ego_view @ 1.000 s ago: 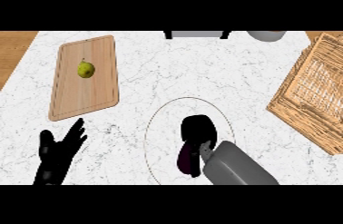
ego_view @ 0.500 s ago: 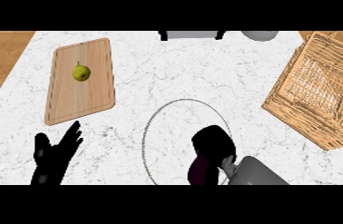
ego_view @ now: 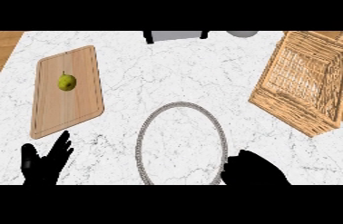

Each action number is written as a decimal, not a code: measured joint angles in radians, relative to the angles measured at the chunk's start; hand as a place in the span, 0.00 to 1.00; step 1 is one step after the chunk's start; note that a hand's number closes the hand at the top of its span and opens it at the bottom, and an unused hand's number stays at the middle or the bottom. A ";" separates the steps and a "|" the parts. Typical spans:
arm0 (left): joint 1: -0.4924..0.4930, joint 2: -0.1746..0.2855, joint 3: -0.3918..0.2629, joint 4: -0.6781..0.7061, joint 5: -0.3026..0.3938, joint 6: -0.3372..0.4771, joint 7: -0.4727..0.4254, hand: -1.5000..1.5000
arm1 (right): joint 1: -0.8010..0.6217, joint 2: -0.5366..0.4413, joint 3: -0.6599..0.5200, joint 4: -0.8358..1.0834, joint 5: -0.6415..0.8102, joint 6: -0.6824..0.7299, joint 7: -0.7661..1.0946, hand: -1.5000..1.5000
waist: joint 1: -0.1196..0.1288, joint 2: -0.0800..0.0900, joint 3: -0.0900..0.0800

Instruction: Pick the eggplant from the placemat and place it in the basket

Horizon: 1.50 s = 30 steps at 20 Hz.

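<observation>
The round placemat [ego_view: 143, 136], white with a grey braided rim, lies at the lower middle of the counter with nothing showing on it. My right hand [ego_view: 256, 169] is a curled black fist at the mat's lower right rim, by the view's bottom edge. The eggplant does not show; the curled fingers hide it. The wicker basket [ego_view: 303, 85] stands at the right, well beyond the right hand. My left hand [ego_view: 46, 162] rests open at the lower left, fingers up.
A wooden cutting board [ego_view: 67, 94] with a green pear [ego_view: 66, 81] lies at the left. At the counter's far edge are a grey object [ego_view: 175, 36] and part of a grey round thing [ego_view: 242, 33].
My right hand, curled on the dark purple eggplant, has drawn back off the placemat's middle toward the lower right edge. The eggplant no longer shows. The left hand has stayed put.
</observation>
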 measured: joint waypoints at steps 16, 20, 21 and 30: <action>0.044 -0.003 0.020 -0.050 0.013 0.004 -0.018 0.50 | 0.293 -0.247 -0.621 -0.266 -0.864 -0.060 -0.379 1.00 | -0.028 0.019 -0.006; 0.026 0.003 0.019 -0.039 0.013 -0.005 -0.016 0.50 | 0.303 -0.338 -0.840 -0.197 -1.091 0.038 -0.405 1.00 | -0.010 0.020 -0.009; 0.020 0.004 0.014 -0.040 0.011 -0.008 -0.014 0.50 | 0.301 -0.362 -0.894 -0.166 -1.147 0.070 -0.408 1.00 | -0.003 0.020 -0.009; -0.070 -0.001 -0.024 0.010 -0.011 -0.036 -0.006 0.50 | 0.244 -0.589 -1.218 0.261 -1.425 0.422 -0.403 1.00 | 0.087 0.029 -0.011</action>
